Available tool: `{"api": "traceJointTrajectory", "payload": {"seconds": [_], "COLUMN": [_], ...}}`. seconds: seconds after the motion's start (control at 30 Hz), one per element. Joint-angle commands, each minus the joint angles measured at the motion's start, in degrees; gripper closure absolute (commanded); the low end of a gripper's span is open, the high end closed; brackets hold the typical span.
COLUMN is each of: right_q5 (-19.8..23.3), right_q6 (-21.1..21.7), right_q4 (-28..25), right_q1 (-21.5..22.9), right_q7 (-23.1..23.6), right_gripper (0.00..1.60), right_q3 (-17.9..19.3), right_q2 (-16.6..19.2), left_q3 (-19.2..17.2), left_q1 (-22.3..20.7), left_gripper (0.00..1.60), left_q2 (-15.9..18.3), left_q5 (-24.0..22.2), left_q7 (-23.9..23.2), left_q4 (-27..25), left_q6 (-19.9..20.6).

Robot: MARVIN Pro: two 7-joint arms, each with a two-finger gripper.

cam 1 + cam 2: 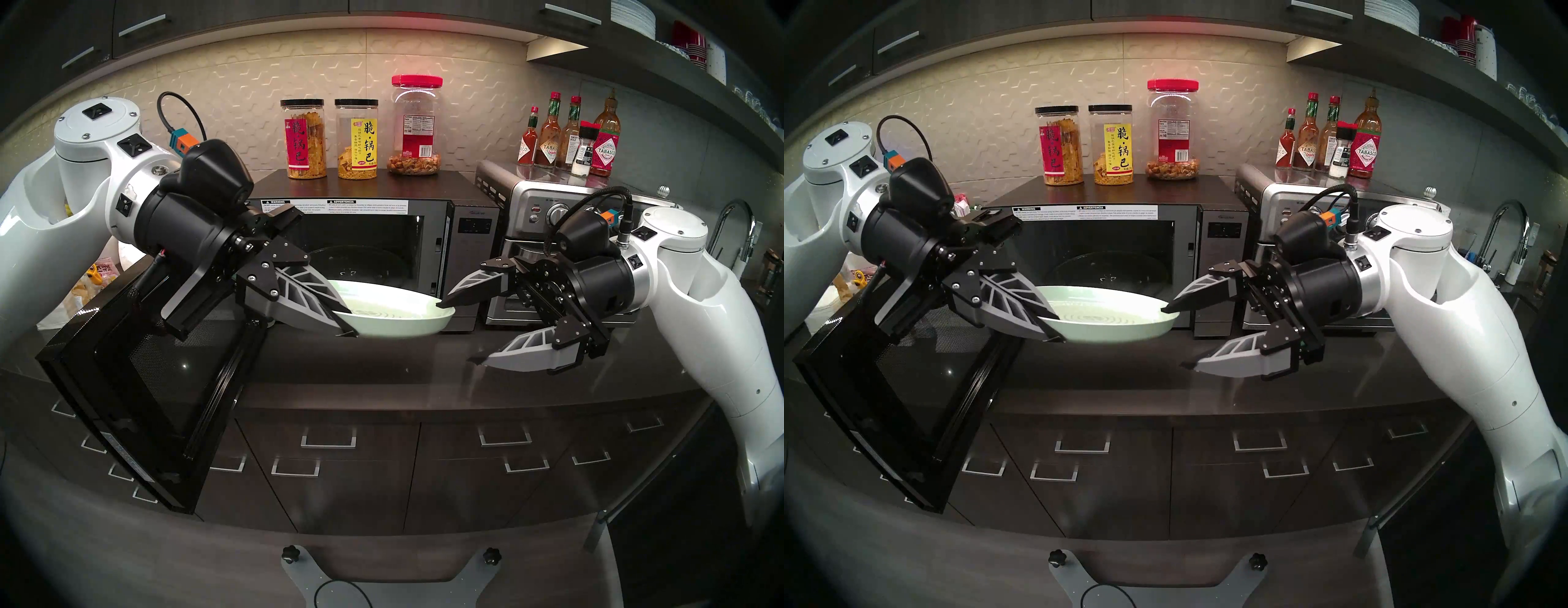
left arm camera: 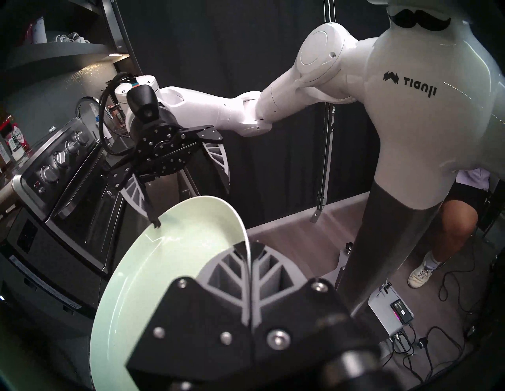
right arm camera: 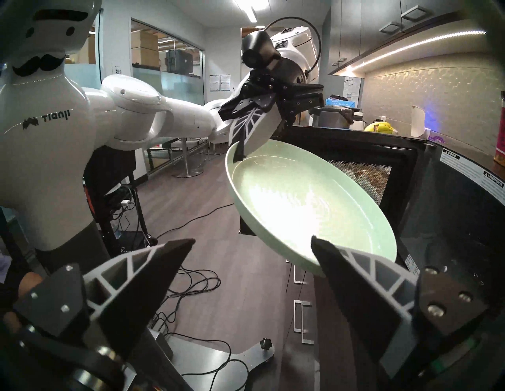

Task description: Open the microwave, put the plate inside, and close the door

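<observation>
Item: mint-green plate [image 1: 399, 312], held in the air before the open microwave [image 1: 365, 250], above the countertop [image 1: 382, 373]. Left gripper [image 1: 345, 325]: clamped on the plate's left rim; the left wrist view shows the rim pinched edge-on between both fingers. Right gripper [image 1: 456, 331]: jaws spread wide, upper fingertip [image 1: 445, 302] at the plate's right rim, lower finger below it and clear. Door [image 1: 161, 382]: swung fully out at left. Right wrist view alone shows the door's mesh window behind the plate.

A smooth, glossy glaze is seen on the plate [image 1: 394, 314]. The door [image 1: 169, 382] is faced in glossy dark glass with fine mesh. Brushed steel clads the toaster oven [image 1: 522, 199]; the counter [image 1: 382, 369] is polished.
</observation>
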Motion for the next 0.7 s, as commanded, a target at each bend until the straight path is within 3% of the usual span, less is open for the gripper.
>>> {"api": "traceJointTrajectory", "payload": {"seconds": [0.0,0.33,0.67], "right_q5": [1.29,1.54,1.51], "right_q6": [-0.4,-0.84,-1.37], "right_q4": [-0.34,0.04,0.25], "right_q1": [0.55,0.58,0.59], "right_q7": [3.5,3.45,3.07], "right_gripper": [0.0,0.0,0.0], "right_q3": [-0.09,-0.73,-1.48], "right_q2": [0.32,0.61,0.36], "left_q3": [-0.68,-0.86,-0.65], "left_q1": [-0.85,-2.42,-2.53], "left_gripper": [1.6,1.6,1.6], "left_q2": [-0.27,-1.74,-1.23], "left_q5": [-1.32,-3.88,-3.95], "left_q7": [-0.78,-1.14,-0.97], "left_q4": [0.18,1.31,0.67], "left_q6": [0.62,2.79,2.03]}}
